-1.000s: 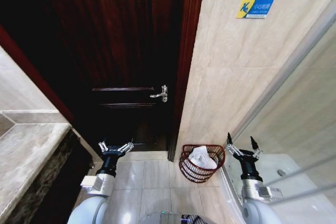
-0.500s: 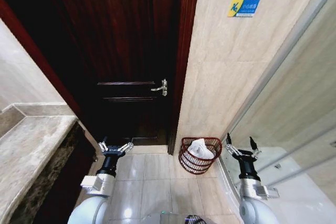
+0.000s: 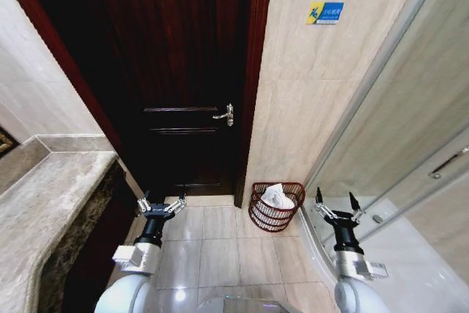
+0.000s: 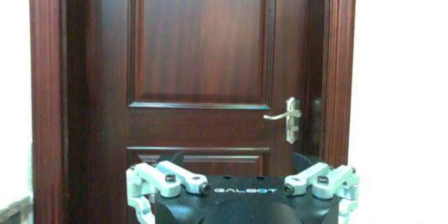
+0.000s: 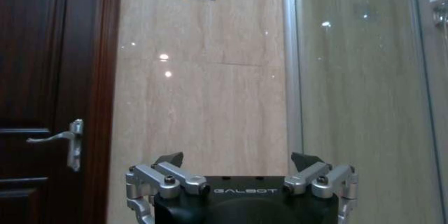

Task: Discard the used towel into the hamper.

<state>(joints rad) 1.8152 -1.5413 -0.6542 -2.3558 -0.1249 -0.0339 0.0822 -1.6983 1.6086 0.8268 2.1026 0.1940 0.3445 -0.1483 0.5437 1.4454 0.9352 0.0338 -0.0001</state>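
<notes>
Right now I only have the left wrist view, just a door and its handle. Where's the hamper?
Observer: The hamper stands on the floor against the tiled wall, just right of the door frame.
Operator: Anything in it?
Observer: A white towel sits inside, poking above the rim.
Operator: And the right gripper?
Observer: The right gripper is open and empty, raised to the right of the hamper, beside the glass panel.
</notes>
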